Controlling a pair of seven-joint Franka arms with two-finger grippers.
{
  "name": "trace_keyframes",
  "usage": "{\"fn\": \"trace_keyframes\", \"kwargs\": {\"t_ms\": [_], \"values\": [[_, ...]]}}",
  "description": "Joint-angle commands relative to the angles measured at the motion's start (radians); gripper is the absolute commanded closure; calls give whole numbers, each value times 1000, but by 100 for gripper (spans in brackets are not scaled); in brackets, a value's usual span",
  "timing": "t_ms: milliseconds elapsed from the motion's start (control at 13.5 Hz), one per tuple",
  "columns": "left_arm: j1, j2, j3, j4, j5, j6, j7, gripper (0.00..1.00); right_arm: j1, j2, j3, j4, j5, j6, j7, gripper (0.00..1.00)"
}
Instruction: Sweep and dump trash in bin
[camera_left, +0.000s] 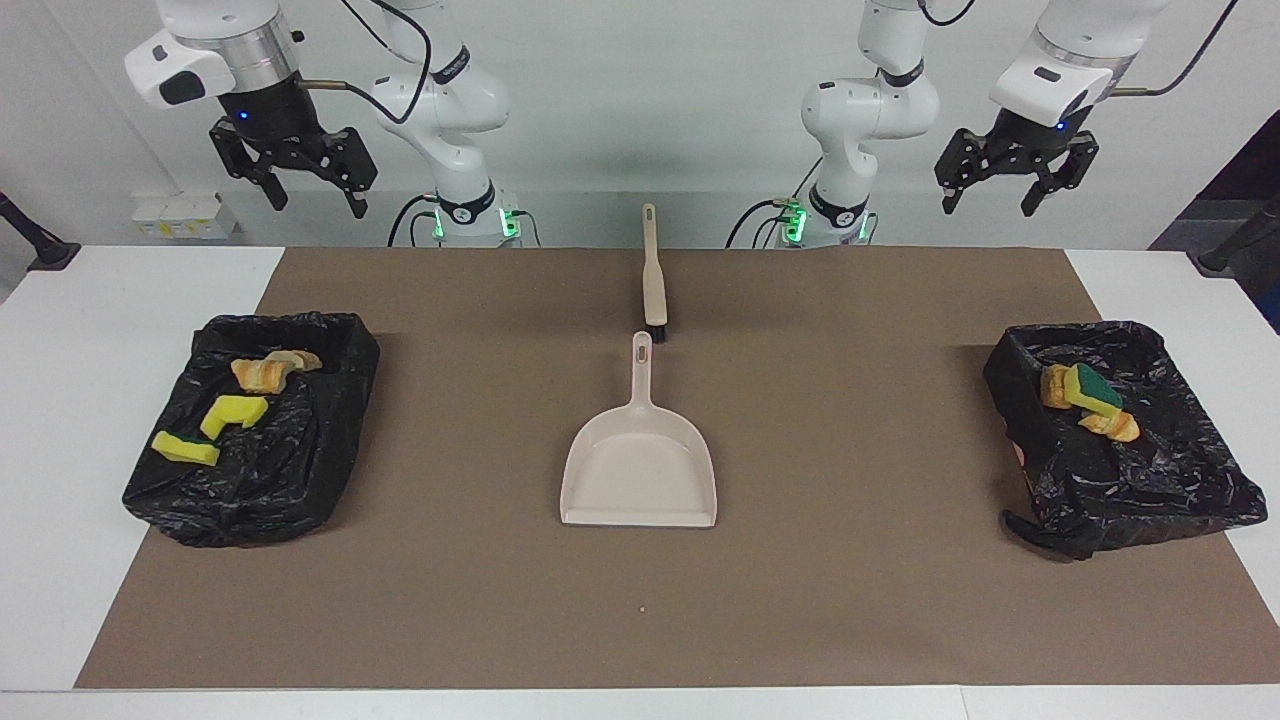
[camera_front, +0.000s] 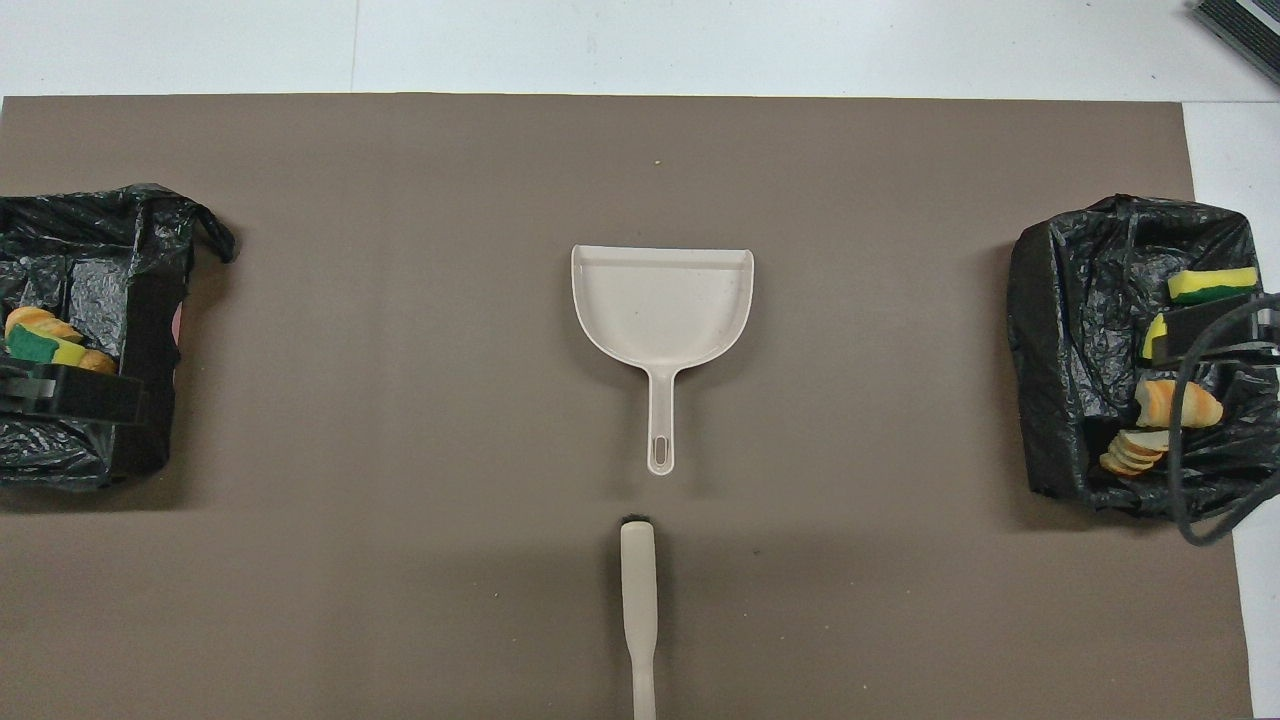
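Since all the trash (camera_left: 230, 410) already lies in the two bins (camera_left: 330, 440) at the mat's (camera_left: 850, 600) ends, both open, empty grippers (camera_left: 292, 175) (camera_left: 1015, 170) hang high; a needless reach might snag a liner.

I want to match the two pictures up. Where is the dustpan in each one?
Facing view: the dustpan lies mid-mat, handle pointing up the picture toward the robots.
Overhead view: the dustpan is again mid-mat, but its handle points down the picture.
Shared landmark: the brush lies just off the handle's tip, nearer to the robots, in both views.
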Motion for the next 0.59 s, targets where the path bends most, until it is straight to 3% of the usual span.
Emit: {"fn": "trace_keyframes", "kwargs": {"t_ms": [0,519], "values": [[14,-31,5,-21,-45,51,3,0,-3,-4,1,3,14,-19,-10,0],[29,-37,9,-47,-53,71,19,0,-3,-6,1,3,17,-18,-9,0]]}}
